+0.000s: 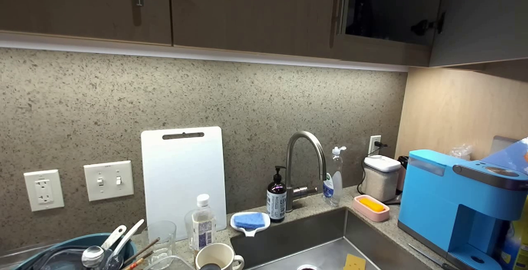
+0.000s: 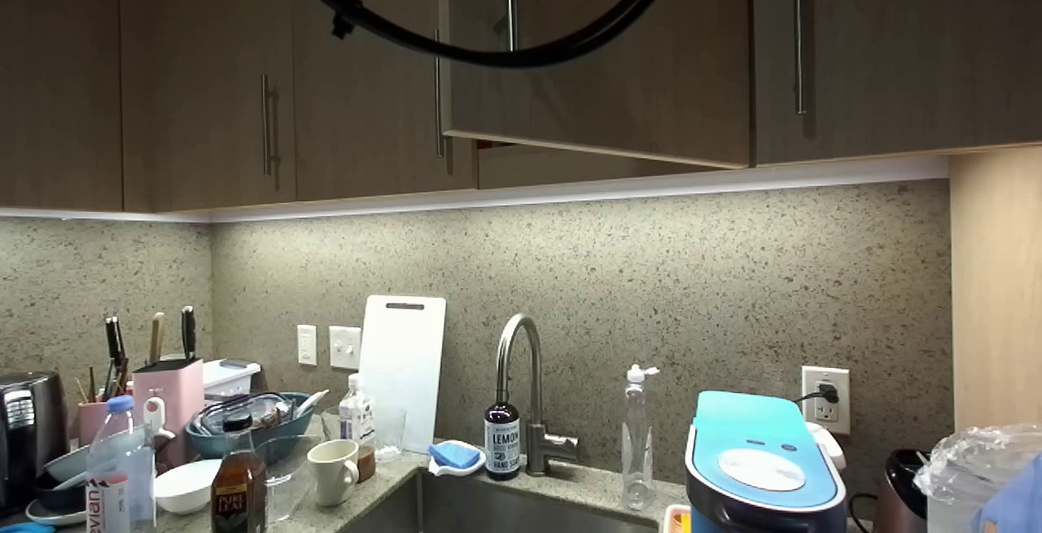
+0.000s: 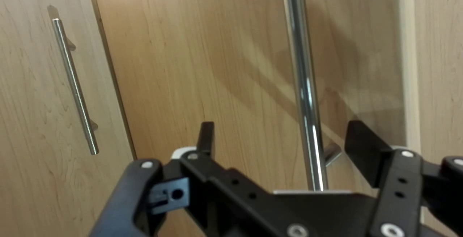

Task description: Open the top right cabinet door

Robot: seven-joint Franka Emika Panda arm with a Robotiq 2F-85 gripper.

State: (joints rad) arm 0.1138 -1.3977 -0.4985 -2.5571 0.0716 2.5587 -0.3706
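Note:
The top right cabinet door (image 2: 602,93) stands partly open in an exterior view, hinged along its right edge. Its inner face (image 1: 482,18) and a dark hinge (image 1: 429,27) also show in an exterior view. In the wrist view the door (image 3: 173,67) fills the middle, with its slim metal bar handle (image 3: 307,103) crossing the space between the fingers. My gripper (image 3: 278,135) is open, with one finger on each side of the handle, closer to the right finger. I cannot tell how deep the handle sits between the fingers. The gripper is out of both exterior views.
A neighbouring door (image 2: 895,53) with a bar handle (image 3: 76,85) is beside the hinge edge. Another shut door (image 1: 255,10) adjoins the opening. A black arm cable (image 2: 521,53) hangs before the cabinets. Below stand a faucet (image 1: 307,138) and a blue coffee machine (image 1: 433,200).

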